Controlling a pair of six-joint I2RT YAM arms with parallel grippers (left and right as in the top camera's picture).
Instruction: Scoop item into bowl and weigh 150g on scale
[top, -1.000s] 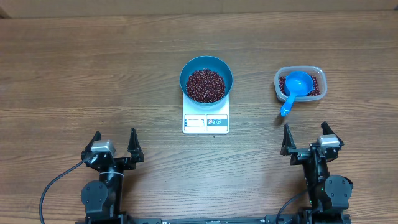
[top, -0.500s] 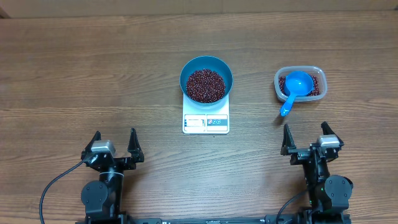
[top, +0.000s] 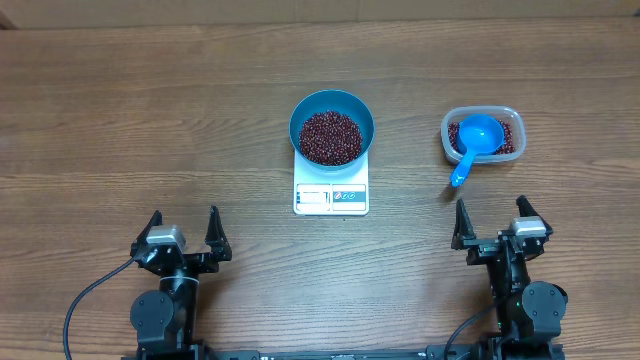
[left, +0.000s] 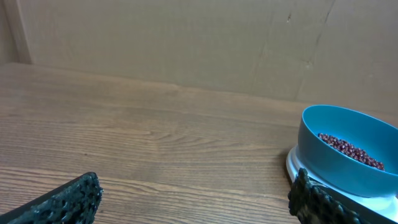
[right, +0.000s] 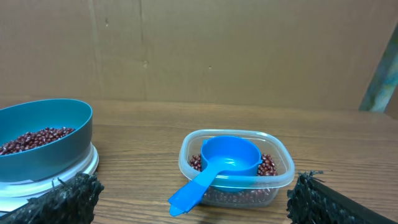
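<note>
The teal-blue bowl stands on the white scale at the table's middle, with a heap of dark red-brown beans inside. The bowl shows at the right of the left wrist view, and the bowl at the left of the right wrist view. More beans lie in a clear tub at the right, under a blue scoop. My left gripper and right gripper rest open near the front edge, nothing between their fingers.
The clear tub with the scoop sits just ahead of my right gripper, the scoop's handle hanging over the rim toward me. A cardboard wall closes the far side of the table.
</note>
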